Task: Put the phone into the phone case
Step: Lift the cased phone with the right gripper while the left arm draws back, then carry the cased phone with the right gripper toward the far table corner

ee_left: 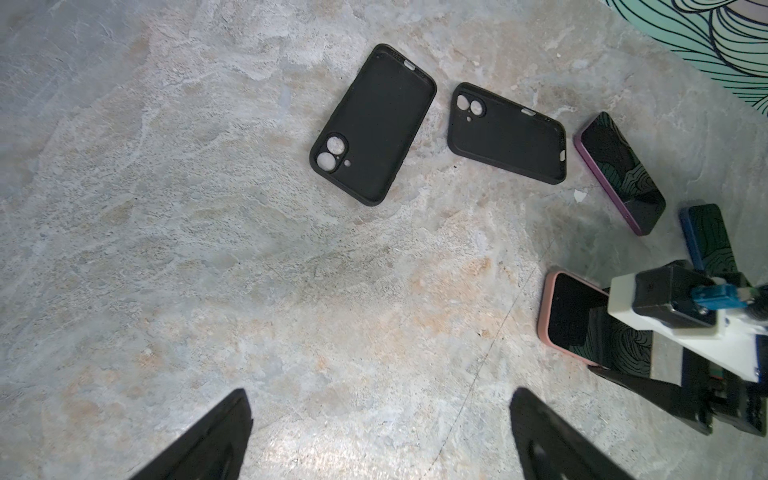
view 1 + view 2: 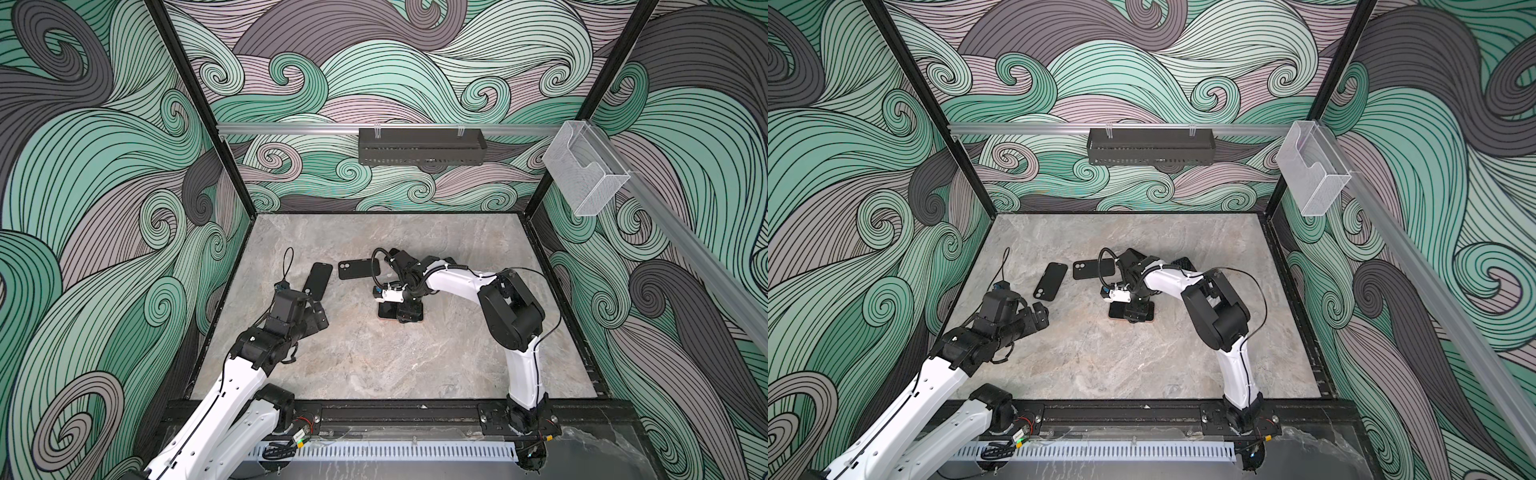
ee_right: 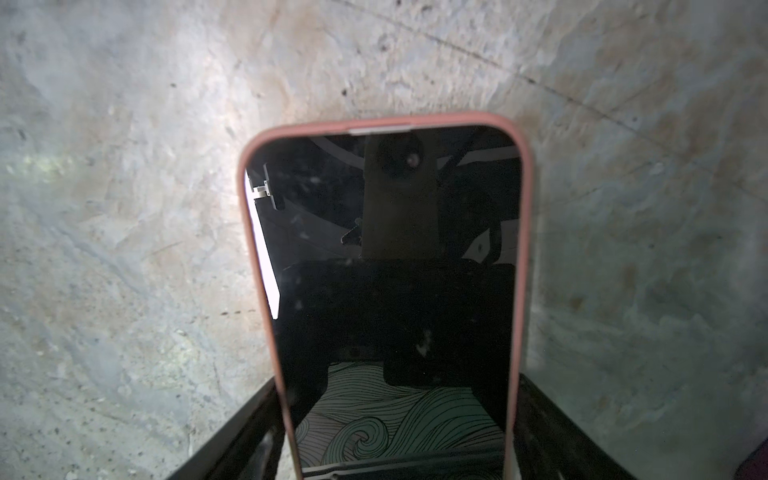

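Straddling the pink-rimmed phone: this looks like the pick-up step, with casing not yet begun.
On the table, a black phone case and a second case lie hollow side up; the phone lies screen up near them. The right pincer is set over its long edges, jaws partly open and close beside them; whether they pinch it cannot be told. The left pincer hangs wide open and empty. Next it needs a firm squeeze, a level lift and a carry to a case.
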{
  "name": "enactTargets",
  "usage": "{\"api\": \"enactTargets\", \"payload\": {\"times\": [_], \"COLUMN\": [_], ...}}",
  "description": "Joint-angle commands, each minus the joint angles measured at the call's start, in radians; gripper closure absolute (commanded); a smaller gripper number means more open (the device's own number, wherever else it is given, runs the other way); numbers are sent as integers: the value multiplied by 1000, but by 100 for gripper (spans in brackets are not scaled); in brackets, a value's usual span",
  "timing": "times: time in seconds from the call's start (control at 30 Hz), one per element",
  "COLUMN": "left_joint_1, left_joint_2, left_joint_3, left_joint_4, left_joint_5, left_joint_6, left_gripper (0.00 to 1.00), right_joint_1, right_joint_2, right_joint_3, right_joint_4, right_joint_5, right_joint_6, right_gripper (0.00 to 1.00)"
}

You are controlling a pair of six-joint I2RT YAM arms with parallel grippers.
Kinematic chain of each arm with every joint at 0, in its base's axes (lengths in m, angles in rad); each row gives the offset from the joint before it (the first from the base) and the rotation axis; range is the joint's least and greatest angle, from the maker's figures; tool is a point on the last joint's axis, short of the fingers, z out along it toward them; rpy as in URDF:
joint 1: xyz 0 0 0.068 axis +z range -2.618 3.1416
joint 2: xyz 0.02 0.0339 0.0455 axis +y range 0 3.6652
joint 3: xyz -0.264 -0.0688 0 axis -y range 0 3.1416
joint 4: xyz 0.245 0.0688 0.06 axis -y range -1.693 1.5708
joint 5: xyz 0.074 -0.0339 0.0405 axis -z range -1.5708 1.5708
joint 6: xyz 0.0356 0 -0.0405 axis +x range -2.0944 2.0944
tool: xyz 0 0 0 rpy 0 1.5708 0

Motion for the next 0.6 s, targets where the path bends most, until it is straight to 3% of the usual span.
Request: {"api": "enactTargets", "payload": {"times": [0.0,0.23,0.57], "left_joint_1": [7,10,18], "left_joint_2": [-8,7,84], "left_joint_3": [12,8,36], "left_joint_4": [-29,5,90], "left_joint_5": [-26,-16,34], "left_joint_6": [23,35,70], "left_gripper": [1,1,1], "right_joint_1": [7,8,-53], "right_joint_2": [46,-57,-253], "right_joint_3": [-33,-100,-109], "right_joint_4": [20,53,56], "right_joint_5": [113,76,10], "right_joint_6": [48,192,486], "right_gripper": [29,49,57]}}
